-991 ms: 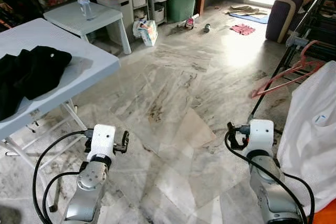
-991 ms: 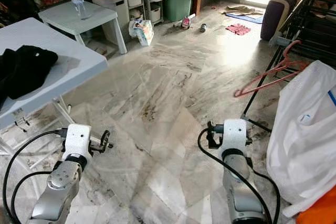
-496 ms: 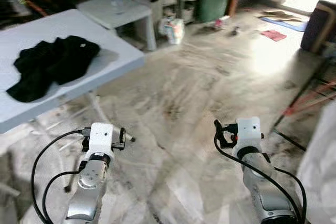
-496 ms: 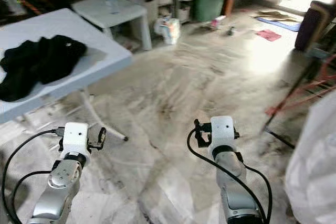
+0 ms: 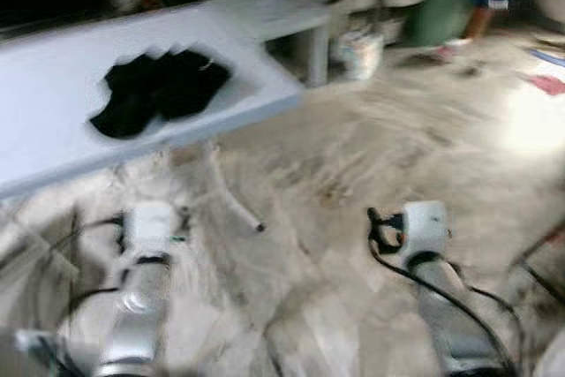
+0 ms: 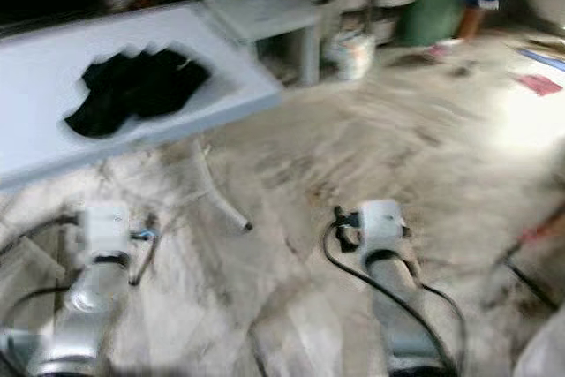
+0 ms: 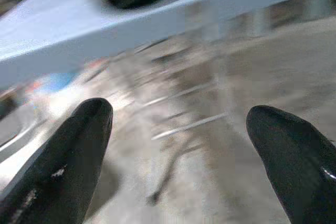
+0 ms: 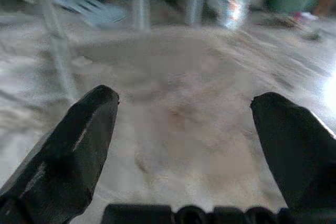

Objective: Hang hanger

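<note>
The head views are blurred. A thin red piece, possibly the hanger, shows low at the right edge above the floor; I cannot tell more. My left gripper is open with only floor and table legs between its black fingers. My right gripper is open too, over bare marble floor, fingers wide apart. Both arms are held low in front of me, the left arm near the table's legs and the right arm over the open floor.
A light blue folding table stands at my left with a black garment lying on it. Behind it are a small pale table, shelves and storage bins. Marble floor stretches ahead.
The whole view has swung left and blurred, so the camera moved: the folding table is now nearer the middle, while the rack and white bag at the right have mostly left the frame. Both grippers stay open.
</note>
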Robot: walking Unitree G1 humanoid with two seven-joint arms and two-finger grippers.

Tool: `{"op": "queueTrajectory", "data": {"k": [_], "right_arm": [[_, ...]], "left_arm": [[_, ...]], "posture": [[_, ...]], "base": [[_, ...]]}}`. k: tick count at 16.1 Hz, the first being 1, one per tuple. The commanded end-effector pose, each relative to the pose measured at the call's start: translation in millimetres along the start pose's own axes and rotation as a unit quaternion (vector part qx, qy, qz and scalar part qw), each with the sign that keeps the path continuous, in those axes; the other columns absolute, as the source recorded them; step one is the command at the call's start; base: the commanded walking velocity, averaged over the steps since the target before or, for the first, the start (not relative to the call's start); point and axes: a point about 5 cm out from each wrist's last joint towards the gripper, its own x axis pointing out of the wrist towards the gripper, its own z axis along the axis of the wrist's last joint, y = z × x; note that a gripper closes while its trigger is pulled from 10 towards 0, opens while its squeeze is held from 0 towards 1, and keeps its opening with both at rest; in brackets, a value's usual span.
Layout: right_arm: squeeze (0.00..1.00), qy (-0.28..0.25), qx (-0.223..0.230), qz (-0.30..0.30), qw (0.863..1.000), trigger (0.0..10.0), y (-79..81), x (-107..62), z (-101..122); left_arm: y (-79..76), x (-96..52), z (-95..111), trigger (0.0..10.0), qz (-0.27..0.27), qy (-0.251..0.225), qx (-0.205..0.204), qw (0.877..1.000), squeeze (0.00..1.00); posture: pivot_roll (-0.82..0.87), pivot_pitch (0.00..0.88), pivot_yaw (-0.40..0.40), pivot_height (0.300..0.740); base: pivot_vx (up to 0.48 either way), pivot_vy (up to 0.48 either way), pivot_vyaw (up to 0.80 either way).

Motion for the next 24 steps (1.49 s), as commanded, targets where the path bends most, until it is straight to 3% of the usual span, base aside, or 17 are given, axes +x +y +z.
{"op": "queueTrajectory", "data": {"k": [1, 12, 24], "right_arm": [[0.00, -0.004, -0.004, -0.003, 1.000, 10.0, -4.3, -1.5, 2], [0.00, -0.010, -0.009, 0.024, 1.000, 10.0, 1.9, -1.2, 4], [0.00, -0.016, -0.021, 0.047, 0.999, 10.0, 6.4, -0.9, 7]], "left_arm": [[1.4, 1.0, 2, 10.0, 0.017, 0.004, -0.011, 1.000, 0.00], [-1.1, -1.9, 1, 10.0, -0.011, 0.017, -0.070, 0.997, 0.00], [-7.0, -2.9, 3, 10.0, -0.033, 0.013, -0.103, 0.994, 0.00]], "posture": [[0.02, 0.000, 0.009, 0.740], [0.02, 0.000, -0.001, 0.740], [0.01, 0.000, -0.009, 0.740]], "base": [[0.000, 0.000, 0.80], [0.000, 0.000, 0.77], [0.212, 0.000, 0.00]]}}
